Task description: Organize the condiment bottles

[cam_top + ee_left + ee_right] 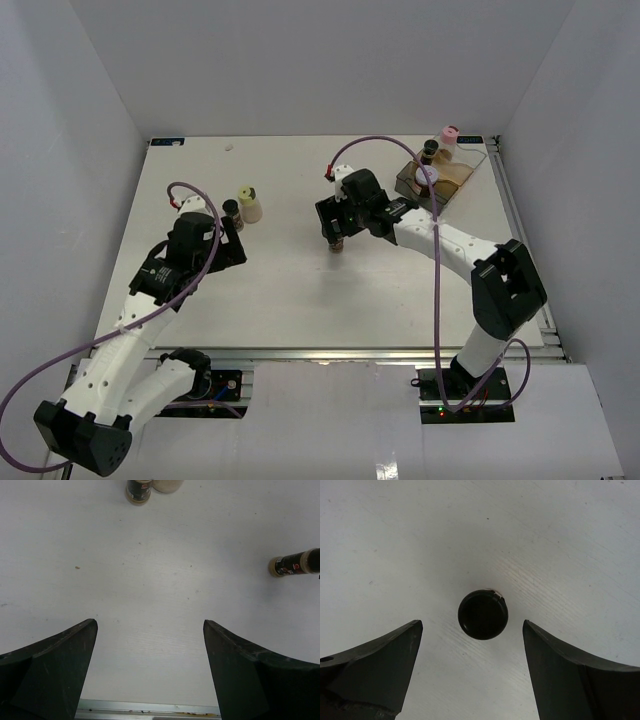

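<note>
In the right wrist view a dark bottle with a black cap [483, 614] stands upright on the table, seen from above. My right gripper [473, 625] is open over it, and the cap sits just beyond the fingertips. In the top view this bottle [338, 246] is mid-table under the right gripper [337, 232]. My left gripper [232, 232] is open and empty, just short of a dark black-capped bottle [231, 210] and a cream bottle with a pale yellow cap [249, 205]. In the left wrist view both show at the top edge, the dark one [138, 490] and the cream one [167, 485], beyond the left gripper [149, 625].
A clear amber-tinted tray [466, 178] sits at the back right. It holds a white-capped bottle [427, 178] and a dark-capped one [430, 151]. A pink-capped bottle [449, 135] stands at its far end. The white table top lies under the left fingers.
</note>
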Controlling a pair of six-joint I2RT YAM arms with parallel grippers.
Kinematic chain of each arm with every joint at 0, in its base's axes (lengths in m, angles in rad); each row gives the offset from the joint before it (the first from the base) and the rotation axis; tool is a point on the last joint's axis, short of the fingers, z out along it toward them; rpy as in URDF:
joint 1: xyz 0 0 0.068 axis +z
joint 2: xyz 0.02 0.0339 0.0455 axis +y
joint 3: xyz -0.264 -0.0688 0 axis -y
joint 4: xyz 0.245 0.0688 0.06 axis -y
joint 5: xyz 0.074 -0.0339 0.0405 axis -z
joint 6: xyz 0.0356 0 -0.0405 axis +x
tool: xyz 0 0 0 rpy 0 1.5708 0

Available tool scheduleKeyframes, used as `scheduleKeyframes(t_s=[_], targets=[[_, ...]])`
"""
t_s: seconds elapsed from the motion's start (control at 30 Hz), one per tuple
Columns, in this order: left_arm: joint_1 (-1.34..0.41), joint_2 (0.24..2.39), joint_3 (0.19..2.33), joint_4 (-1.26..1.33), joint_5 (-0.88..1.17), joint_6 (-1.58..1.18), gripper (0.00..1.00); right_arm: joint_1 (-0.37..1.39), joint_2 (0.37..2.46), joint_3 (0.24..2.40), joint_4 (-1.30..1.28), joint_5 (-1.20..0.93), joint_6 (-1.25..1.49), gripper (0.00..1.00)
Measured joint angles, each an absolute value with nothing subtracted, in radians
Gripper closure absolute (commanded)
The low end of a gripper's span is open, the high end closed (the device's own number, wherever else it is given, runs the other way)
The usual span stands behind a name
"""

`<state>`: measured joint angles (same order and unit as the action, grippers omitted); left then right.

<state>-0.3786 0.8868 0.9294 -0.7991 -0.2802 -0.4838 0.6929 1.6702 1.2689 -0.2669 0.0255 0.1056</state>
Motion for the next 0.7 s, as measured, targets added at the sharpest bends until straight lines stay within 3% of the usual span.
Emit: scheduleKeyframes(t_s=[0.47,0.57,0.7], targets=[[-0.376,0.87,0.837,-0.724,-0.258,-0.471,0.02,0.708,1.791,1.308,-0.283,0.131,0.097,0.21],[-0.376,0.87,0.826,-0.709,-0.255,-0.47,0.02,0.708,1.8,1.308,-0.281,0.136,0.096,0.3],[-0.376,0.869,0.813,-0.7,-0.254,-0.47,0.02,0.708,1.813,1.308,-0.274,0.14,0.091,0.5]])
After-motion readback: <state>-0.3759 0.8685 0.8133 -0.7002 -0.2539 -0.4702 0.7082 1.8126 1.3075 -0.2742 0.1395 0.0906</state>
